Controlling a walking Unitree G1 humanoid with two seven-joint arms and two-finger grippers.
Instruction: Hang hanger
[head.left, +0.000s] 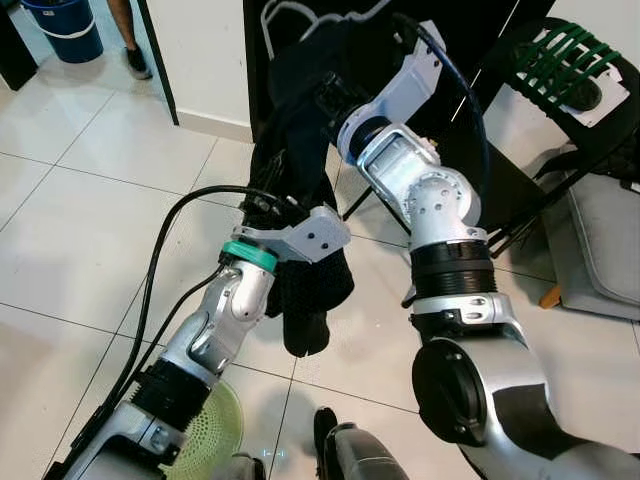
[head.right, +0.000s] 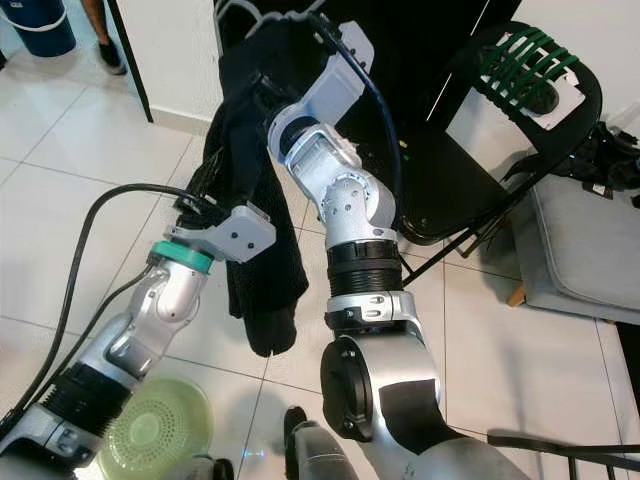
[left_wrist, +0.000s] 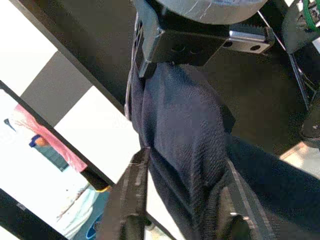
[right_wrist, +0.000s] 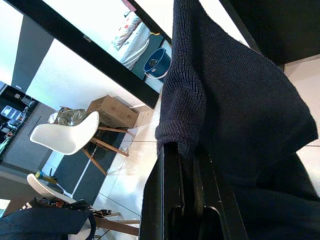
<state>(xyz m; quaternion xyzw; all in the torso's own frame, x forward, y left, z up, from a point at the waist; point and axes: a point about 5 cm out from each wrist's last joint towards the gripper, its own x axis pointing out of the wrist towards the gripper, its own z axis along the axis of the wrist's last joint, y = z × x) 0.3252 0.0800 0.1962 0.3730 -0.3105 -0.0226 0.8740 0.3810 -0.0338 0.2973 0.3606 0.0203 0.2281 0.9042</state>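
While the dark knit garment (head.left: 305, 250) hangs from a white hanger (head.left: 290, 12) at the top of the head views, both arms are on it. The hanger's wire shows above the cloth, against a black panel (head.right: 420, 60); whether it is hooked on anything cannot be told. The cloth falls in a long bunched fold to just above the tiled floor (head.left: 90, 200).

Left gripper (left_wrist: 185, 165): at mid-height of the garment, its two fingers (left_wrist: 132, 195) set apart with the fold bunched between them, touching both.

Right gripper (right_wrist: 187, 165): raised to the upper part of the garment, near the hanger. Its fingers lie close together with a knit edge pinched at their tips.

Surroundings: black folding chair (head.left: 560, 130) with a green-strapped object (head.left: 560, 55) on it, to the right. Grey cushion (head.left: 600, 240) beside the chair. Green round strainer (head.right: 155, 430) on the floor by the left arm. Blue bucket (head.left: 65, 25) and a person's leg (head.left: 128, 40) far left.
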